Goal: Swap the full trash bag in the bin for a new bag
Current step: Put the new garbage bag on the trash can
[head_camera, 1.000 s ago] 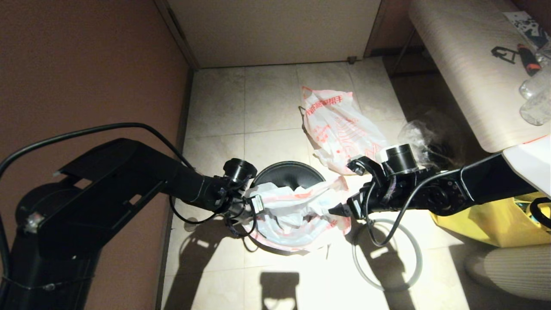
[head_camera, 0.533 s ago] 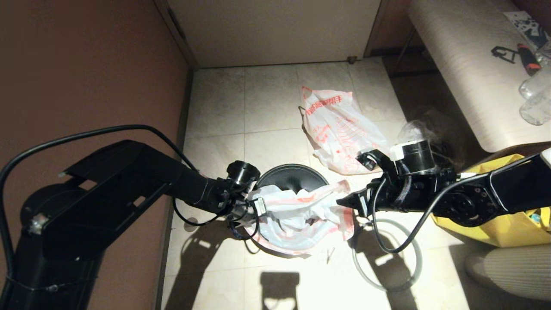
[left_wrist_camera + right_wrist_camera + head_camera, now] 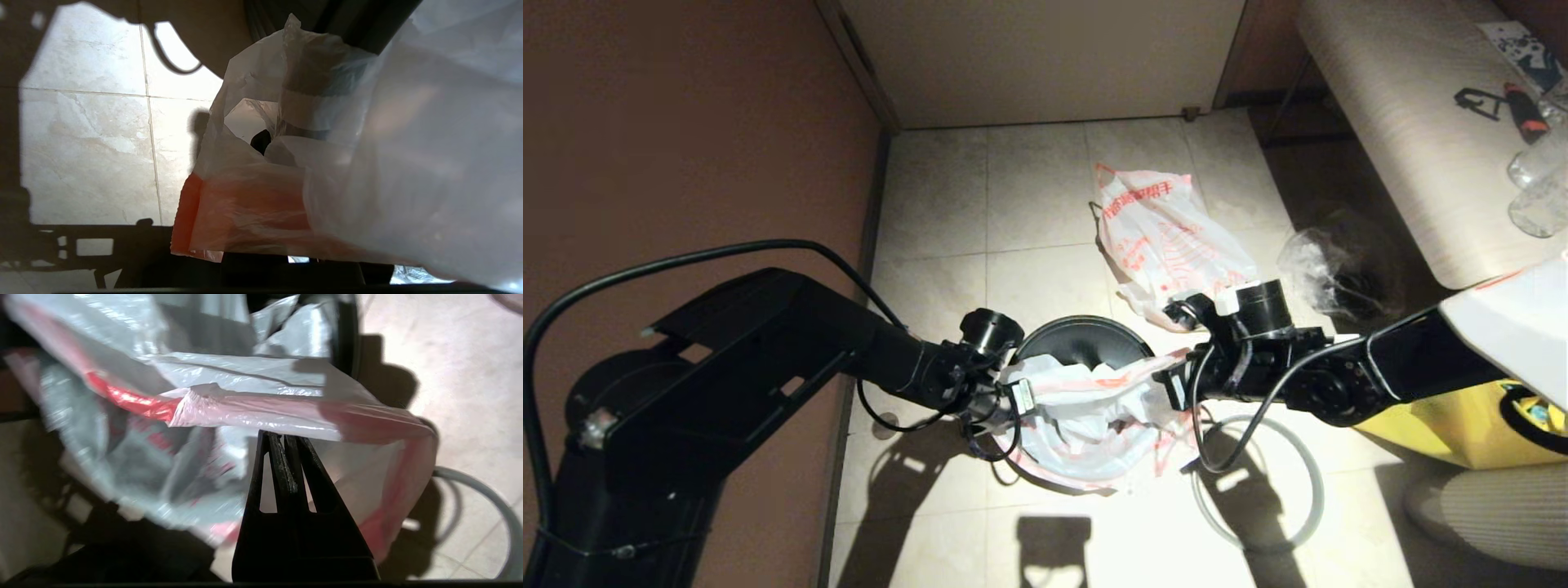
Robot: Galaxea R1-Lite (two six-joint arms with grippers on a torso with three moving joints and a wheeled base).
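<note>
The new bag (image 3: 1086, 408), cloudy white with red-orange handle edges, hangs stretched between my two grippers over the black bin (image 3: 1078, 339). My left gripper (image 3: 1013, 396) is shut on the bag's left side; in the left wrist view the plastic (image 3: 327, 183) covers the fingers. My right gripper (image 3: 1164, 382) is shut, its fingertips (image 3: 271, 457) pressed together at the bag's pink right edge (image 3: 253, 412). The full trash bag (image 3: 1160, 245), white with bold red print, lies on the floor tiles behind the bin.
A thin grey hoop (image 3: 1256, 549) lies on the floor to the right of the bin, under my right arm. A yellow tote (image 3: 1462, 416) and a small clear wrinkled bag (image 3: 1319, 261) sit further right. A table (image 3: 1405, 122) fills the back right, and a brown wall (image 3: 686, 122) runs along the left.
My right gripper, open a second ago, has moved in to the new bag's right edge and closed there. The left gripper has kept its hold and shifted slightly right.
</note>
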